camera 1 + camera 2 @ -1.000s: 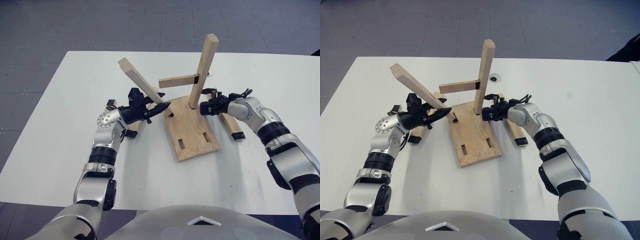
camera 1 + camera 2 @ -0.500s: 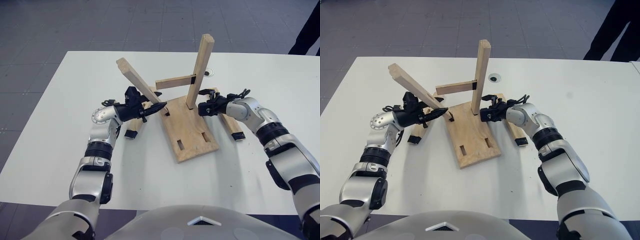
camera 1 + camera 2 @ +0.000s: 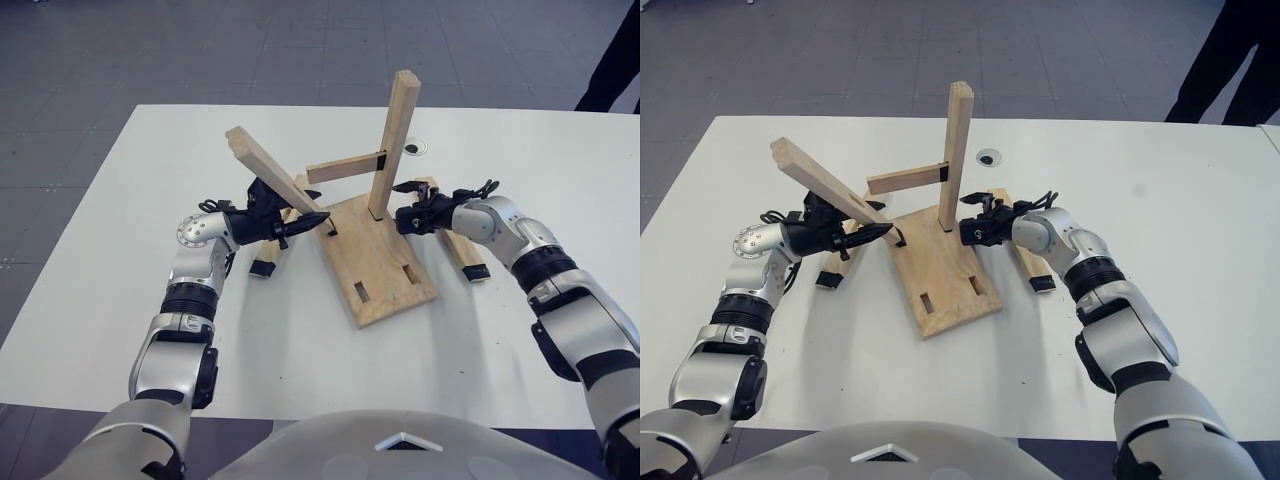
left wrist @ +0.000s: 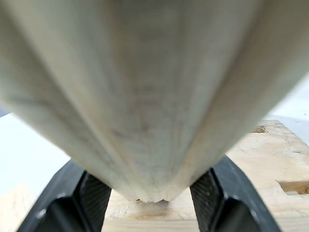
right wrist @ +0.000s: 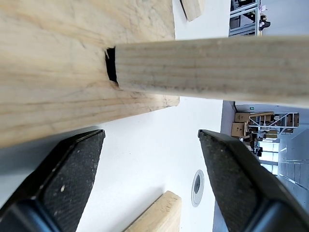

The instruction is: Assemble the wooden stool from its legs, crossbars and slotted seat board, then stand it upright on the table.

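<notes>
The slotted seat board (image 3: 385, 270) lies flat on the white table. One leg (image 3: 392, 140) stands upright in a far slot, with a crossbar (image 3: 343, 168) sticking out to its left. My right gripper (image 3: 404, 218) is open right beside that leg's base; the right wrist view shows the leg (image 5: 212, 70) entering the board (image 5: 63, 58), beyond the parted fingers (image 5: 63, 179). My left gripper (image 3: 298, 218) is shut on a second leg (image 3: 262, 165), tilted up to the left, its lower end at the board's left far corner. This leg (image 4: 145, 87) sits between the pads (image 4: 94, 198).
Another wooden piece (image 3: 463, 252) with a black end lies on the table right of the board. One more piece (image 3: 266, 258) lies left of the board under my left gripper. A round grommet (image 3: 416, 148) sits in the table behind the upright leg.
My left arm has drawn the tilted leg a little to the left, the board's far end shifting with it. The upright leg's top has leaned slightly left. The right gripper barely moved.
</notes>
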You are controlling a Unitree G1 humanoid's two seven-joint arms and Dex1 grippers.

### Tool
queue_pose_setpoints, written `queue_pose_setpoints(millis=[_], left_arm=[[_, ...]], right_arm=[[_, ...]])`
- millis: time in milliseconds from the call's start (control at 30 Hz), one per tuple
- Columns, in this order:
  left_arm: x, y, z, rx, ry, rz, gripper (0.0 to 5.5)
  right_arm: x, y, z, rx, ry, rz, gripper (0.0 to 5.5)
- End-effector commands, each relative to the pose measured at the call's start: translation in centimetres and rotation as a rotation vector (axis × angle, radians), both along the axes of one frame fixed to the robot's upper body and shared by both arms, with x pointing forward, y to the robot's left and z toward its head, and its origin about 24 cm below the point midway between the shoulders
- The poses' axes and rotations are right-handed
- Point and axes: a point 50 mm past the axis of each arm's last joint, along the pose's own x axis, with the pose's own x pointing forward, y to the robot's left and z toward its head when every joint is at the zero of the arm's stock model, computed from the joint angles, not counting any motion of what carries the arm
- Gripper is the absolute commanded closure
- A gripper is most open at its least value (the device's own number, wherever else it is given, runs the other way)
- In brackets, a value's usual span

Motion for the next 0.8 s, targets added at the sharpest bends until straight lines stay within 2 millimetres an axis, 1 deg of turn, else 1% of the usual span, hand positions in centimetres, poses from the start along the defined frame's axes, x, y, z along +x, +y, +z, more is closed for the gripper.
queue_pose_setpoints(millis=[33,100,167,233,300,400,533,633,733,800], left_arm=[[-1.0,1.9,-2.3,0.225,0.142,-0.026,3.45],[0.0,2.3,-1.3,0.255,0.131,-0.01,3.45],[0.8,2.5,-0.5,0.248,0.147,0.014,3.45],[1.1,2.5,-0.5,0.214,0.191,0.038,3.45],[0.7,2.5,-1.1,0.19,0.224,0.047,3.45],[-0.5,1.9,-2.3,0.156,0.231,0.035,3.45],[-1.3,0.8,-2.9,0.112,0.153,0.074,3.45],[-2.1,0.6,-3.6,0.089,0.12,0.116,3.45],[-2.6,0.7,-4.1,0.066,0.126,0.157,3.45],[-2.7,0.8,-4.3,0.03,0.135,0.198,3.45]], right_arm=[[-0.5,-0.1,-0.8,-0.006,0.03,0.0,1.91],[-0.6,-0.1,-0.9,-0.003,0.032,-0.005,1.91],[-0.7,-0.2,-0.9,0.0,0.034,-0.009,1.91],[-0.7,-0.1,-0.9,0.002,0.036,-0.01,1.91],[-0.7,0.0,-0.9,0.001,0.037,-0.008,1.91],[-0.7,0.0,-0.7,0.03,0.038,-0.022,1.91],[-1.1,1.0,2.0,0.205,0.071,-0.025,1.91],[-1.7,1.5,3.6,0.267,0.102,-0.007,1.91],[-2.5,1.7,3.9,0.258,0.137,0.019,1.91],[-3.1,1.7,3.5,0.234,0.171,0.031,1.91]])
